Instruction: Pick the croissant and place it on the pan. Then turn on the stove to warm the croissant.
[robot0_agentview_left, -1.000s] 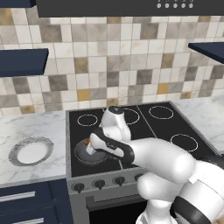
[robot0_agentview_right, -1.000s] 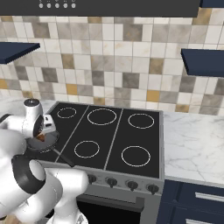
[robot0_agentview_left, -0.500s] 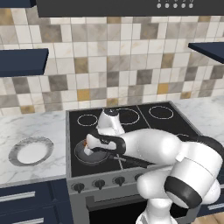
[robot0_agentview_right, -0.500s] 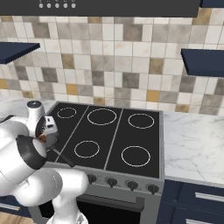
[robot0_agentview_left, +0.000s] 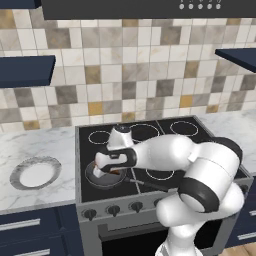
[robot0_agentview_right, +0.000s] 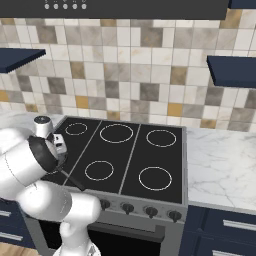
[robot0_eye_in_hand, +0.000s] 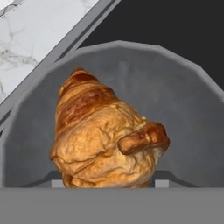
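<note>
The brown-orange croissant sits between my gripper's fingertips, close above the floor of the round dark grey pan. In the left base view my gripper hangs low over the pan, shut on the croissant, of which a small orange edge shows. The pan stands on the front left burner of the black stove. In the right base view my arm covers most of the pan; its thin black handle points toward the stove's front.
A row of dark knobs lines the stove's grey front. A round white-and-grey plate lies on the marble counter to the left. The stove's other burners are bare, and marble counter lies to the right.
The hand has stayed low over the pan with the croissant. The arm's elbow has swung outward and forward, so more of its white body shows in both base views.
</note>
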